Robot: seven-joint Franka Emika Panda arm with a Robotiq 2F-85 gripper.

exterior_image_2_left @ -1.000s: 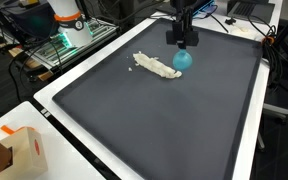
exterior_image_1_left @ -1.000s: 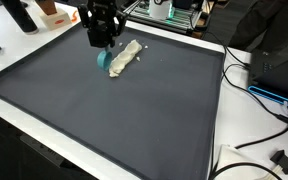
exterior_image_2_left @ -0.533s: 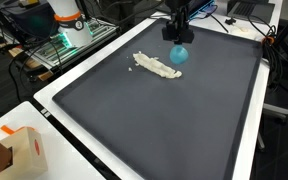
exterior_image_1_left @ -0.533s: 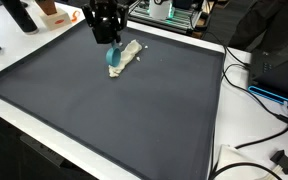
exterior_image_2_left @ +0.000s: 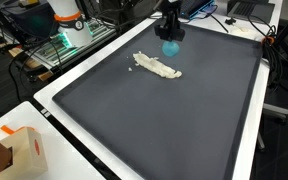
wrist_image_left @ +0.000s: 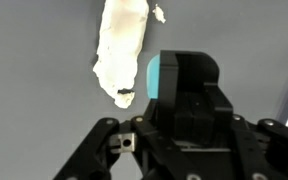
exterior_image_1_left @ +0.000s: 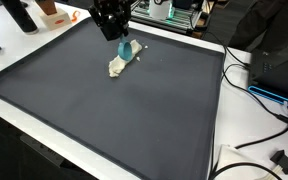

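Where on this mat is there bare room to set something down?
Most of the mat is bare: everything from the white strip to the near edge and out to both sides. It is crowded only by the far edge, where the gripper holds a teal object close by the white strip.

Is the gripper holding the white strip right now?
No, in an exterior view the white strip lies on the dark mat, apart from the gripper, which holds a teal object.

Gripper (exterior_image_1_left: 118, 36) has moved sideways — teal object (exterior_image_1_left: 125, 49) now beside the white strip (exterior_image_1_left: 117, 66).
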